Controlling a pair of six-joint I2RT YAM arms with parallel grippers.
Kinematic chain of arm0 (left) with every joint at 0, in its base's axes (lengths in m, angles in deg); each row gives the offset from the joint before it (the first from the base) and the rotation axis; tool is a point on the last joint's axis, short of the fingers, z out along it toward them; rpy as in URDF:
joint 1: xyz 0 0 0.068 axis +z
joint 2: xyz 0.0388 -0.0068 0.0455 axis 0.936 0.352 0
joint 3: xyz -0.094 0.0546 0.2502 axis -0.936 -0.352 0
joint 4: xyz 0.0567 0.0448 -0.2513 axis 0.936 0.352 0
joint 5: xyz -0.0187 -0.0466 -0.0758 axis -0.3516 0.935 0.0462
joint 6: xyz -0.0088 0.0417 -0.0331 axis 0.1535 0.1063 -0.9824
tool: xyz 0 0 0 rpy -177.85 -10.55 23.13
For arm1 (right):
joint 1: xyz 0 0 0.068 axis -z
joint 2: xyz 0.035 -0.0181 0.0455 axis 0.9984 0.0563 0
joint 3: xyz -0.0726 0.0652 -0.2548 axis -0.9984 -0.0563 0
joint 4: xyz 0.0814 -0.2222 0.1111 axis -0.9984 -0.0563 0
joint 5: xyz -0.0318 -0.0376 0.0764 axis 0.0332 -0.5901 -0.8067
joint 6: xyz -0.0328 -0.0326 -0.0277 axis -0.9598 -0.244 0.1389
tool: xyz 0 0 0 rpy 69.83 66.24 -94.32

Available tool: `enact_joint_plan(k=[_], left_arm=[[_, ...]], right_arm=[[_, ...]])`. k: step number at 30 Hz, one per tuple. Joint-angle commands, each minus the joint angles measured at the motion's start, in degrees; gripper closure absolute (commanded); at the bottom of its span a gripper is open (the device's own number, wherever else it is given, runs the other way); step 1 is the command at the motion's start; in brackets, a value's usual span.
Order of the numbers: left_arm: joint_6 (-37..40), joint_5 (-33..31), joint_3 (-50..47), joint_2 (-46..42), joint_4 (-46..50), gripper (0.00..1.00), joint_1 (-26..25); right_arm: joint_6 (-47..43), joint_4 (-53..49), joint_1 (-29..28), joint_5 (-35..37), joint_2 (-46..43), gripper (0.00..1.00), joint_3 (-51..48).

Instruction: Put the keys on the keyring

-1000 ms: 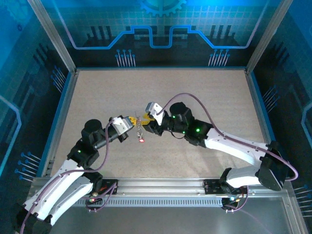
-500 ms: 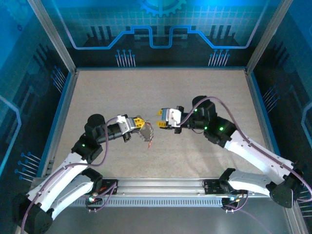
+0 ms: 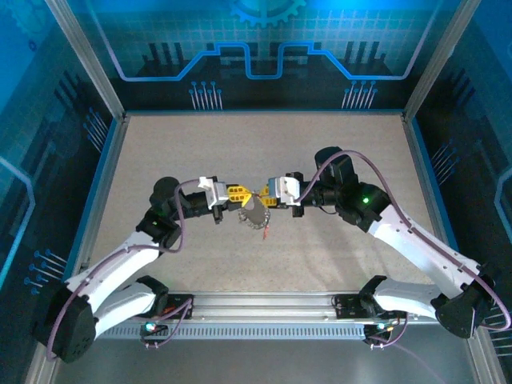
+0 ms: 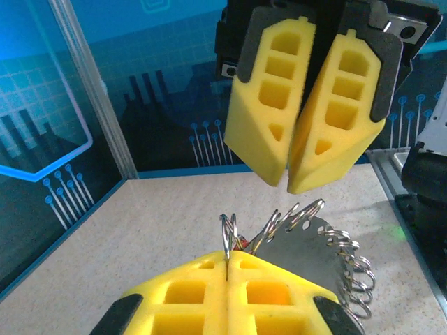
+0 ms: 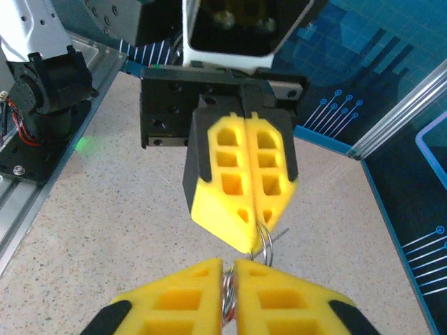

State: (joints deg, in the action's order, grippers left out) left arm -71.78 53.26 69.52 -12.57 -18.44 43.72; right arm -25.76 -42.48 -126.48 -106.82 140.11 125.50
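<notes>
Over the tabletop's middle, my left gripper (image 4: 228, 259) clamped the keyring (image 3: 253, 215); my right gripper (image 4: 288, 183) sat closed just beside it, hold unclear. A skewed pull could spring the wire free.

Silvery keyring (image 3: 254, 216) aloft, red key (image 3: 265, 233) dangling

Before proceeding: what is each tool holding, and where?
Left tool pinches the silvery wire keyring by its top edge; right tool appears closed on that edge too.
</notes>
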Motion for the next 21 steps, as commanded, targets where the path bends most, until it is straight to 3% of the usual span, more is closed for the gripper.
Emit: enact_joint_plan(k=[1,6,14,21], left_arm=[[-3.50,4.94,1.98,2.58,-12.86,1.00,-0.30],[-4.02,7.57,2.98,5.30,-15.12,1.00,-0.33],[-0.64,10.85,6.05,8.29,-11.42,1.00,-0.34],[2.01,8.96,6.06,11.26,-12.36,1.00,-1.34]], right_arm=[[0.42,-0.62,0.33,0.57,0.31,0.91,0.06],[0.43,-0.75,2.32,-2.33,0.39,0.92,-0.17],[1.66,1.03,6.43,-4.87,0.72,0.84,-0.13],[-2.96,-3.95,7.27,-9.22,7.33,0.87,4.61]])
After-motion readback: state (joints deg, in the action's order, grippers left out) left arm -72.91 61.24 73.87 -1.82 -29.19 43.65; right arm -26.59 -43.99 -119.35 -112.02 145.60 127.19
